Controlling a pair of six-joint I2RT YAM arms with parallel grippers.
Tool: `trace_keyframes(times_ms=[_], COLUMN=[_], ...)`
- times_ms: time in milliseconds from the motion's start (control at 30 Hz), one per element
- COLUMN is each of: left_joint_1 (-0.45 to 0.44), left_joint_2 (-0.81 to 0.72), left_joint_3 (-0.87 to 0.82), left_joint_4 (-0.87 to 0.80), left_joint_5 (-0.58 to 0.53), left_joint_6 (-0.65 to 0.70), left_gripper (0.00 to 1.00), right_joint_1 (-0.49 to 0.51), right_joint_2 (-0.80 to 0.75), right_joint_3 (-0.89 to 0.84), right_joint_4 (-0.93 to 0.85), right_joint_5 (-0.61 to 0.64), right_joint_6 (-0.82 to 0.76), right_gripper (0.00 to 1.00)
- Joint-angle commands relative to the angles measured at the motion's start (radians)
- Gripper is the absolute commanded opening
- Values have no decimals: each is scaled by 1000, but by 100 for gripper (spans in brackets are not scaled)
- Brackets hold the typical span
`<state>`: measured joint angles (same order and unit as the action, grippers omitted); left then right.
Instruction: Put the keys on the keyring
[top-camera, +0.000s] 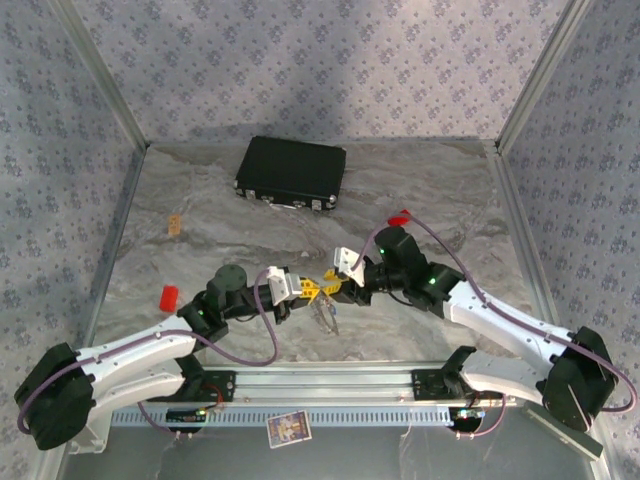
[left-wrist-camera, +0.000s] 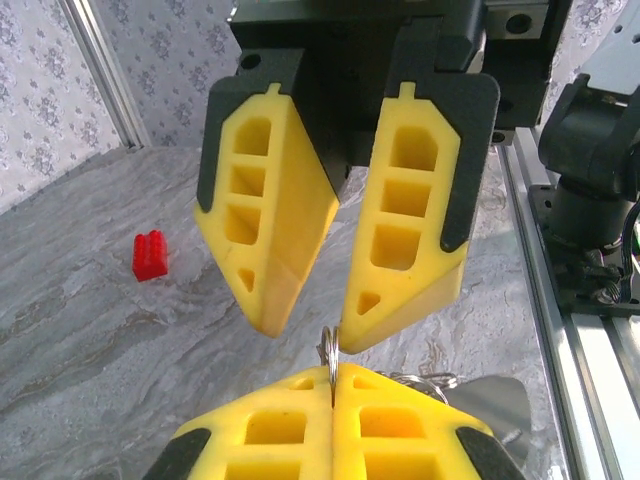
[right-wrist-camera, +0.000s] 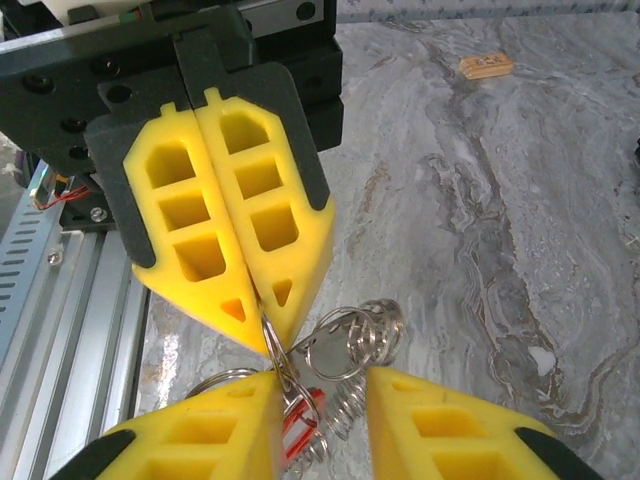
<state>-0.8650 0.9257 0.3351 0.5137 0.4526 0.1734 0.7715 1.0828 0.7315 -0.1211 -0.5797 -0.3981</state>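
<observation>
Nearest, a small card (top-camera: 289, 428) lies by the front rail of the marbled worktop (top-camera: 230, 235). Just beyond, the two tools meet tip to tip above the surface. The left tool (right-wrist-camera: 272, 348) is pinched tight on the thin silver keyring (left-wrist-camera: 329, 350), held edge-on. The right tool (left-wrist-camera: 312, 335) stands parted, its fingers either side of the ring, gripping nothing. Under the ring hang silver loops (right-wrist-camera: 352, 338) and what looks like the red-headed key (right-wrist-camera: 297, 428); the blue one I can just make out. Farther left sits a red block (top-camera: 170, 296), then a tan piece (top-camera: 175, 224), and farthest back a black case (top-camera: 291, 172).
</observation>
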Motion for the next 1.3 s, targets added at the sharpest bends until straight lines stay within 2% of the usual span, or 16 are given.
trace_keyframes(times_ms=[0, 100, 400, 500, 600, 733, 867, 1067, 1100, 1167, 1200, 1267], left_joint_1=[1, 1, 0, 1, 0, -2, -3, -3, -3, -2, -2, 0], left_joint_2=[-1, -1, 1, 0, 3, 28, 42, 40, 35, 29, 25, 25], left_joint_3=[2, 1, -1, 4, 48, 141, 172, 183, 172, 146, 127, 95], left_joint_4=[91, 98, 105, 74, -57, -268, -300, -298, -278, -209, -160, -72], left_joint_5=[36, 38, 36, 21, -20, -32, -31, -8, -8, -8, -10, -6], left_joint_6=[-14, -15, -16, -6, 34, 107, 124, 120, 114, 92, 73, 35], left_gripper=[0, 0, 0, 1, 10, 11, 8, 0, 0, 0, 0, 0], right_joint_1=[-6, -6, -6, -8, -6, 1, 30, 36, 31, 11, 0, -22], right_joint_2=[12, 21, 29, 29, 33, 72, 116, 95, 78, 39, 17, -20], right_joint_3=[-3, 3, 28, 39, 80, 186, 275, 292, 275, 224, 189, 123], right_joint_4=[21, 22, 12, -11, -111, -331, -468, -485, -436, -361, -312, -222], right_joint_5=[-44, -63, -98, -101, -86, -33, 11, -5, -12, -24, -32, -55], right_joint_6=[16, 15, 1, -13, -61, -168, -243, -251, -235, -195, -166, -106], right_gripper=[24, 17, 8, 0, 0, 0, 0, 0, 2, 25, 32, 36])
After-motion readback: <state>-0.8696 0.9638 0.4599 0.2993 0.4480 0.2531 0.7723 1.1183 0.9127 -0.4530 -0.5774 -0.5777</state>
